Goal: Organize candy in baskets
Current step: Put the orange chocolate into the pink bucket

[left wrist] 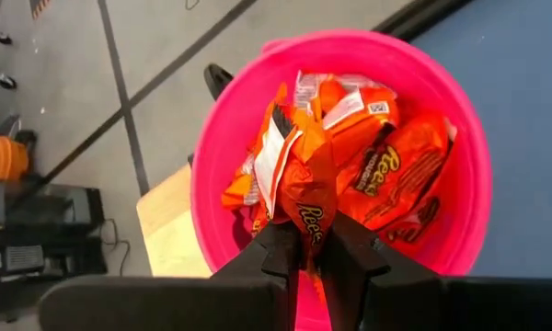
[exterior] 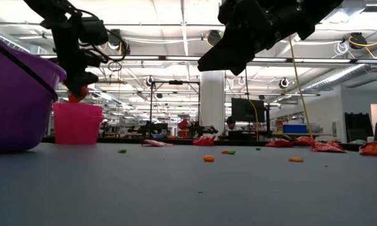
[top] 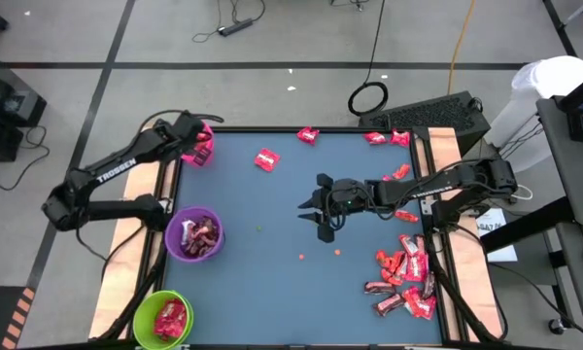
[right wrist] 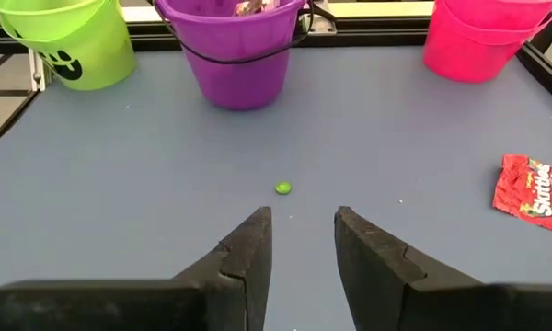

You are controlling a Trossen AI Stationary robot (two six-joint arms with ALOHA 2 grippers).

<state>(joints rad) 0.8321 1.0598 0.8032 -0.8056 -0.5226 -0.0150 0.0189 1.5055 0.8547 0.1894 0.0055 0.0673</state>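
Left gripper [left wrist: 311, 241] over pink basket [top: 202, 146] at table's 10 o'clock corner, fingers pinched tight on an orange Reese's pack [left wrist: 299, 175] hanging just above the basket's contents. Basket already holding several orange packs [left wrist: 386, 165].

Purple basket [top: 194, 234] at left edge, about 8 o'clock, with brown and pink wrapped pieces [top: 200, 231] inside. Lime green basket [top: 163, 318] at 7 o'clock corner, red packs [top: 171, 317] in it.

Single red Skittles pack [top: 266, 159] lying flat around 11 o'clock, clear of both arms. Another red pack [top: 307, 135] on the far edge at 12 o'clock.

Right gripper [top: 311, 207] near table centre, pointing toward the left side, raised off the surface per the low view. Fingers [right wrist: 248, 248] partly apart, nothing between them. Small green speck [right wrist: 282, 188] on the mat just ahead of the fingertips; orange specks [top: 302, 257] at 6 o'clock of centre.

Two red packs [top: 387, 138] at 1 o'clock near the far edge. Main candy pile [top: 406, 277], red and dark brown wrappers, bunched along the right edge at 4 to 5 o'clock.
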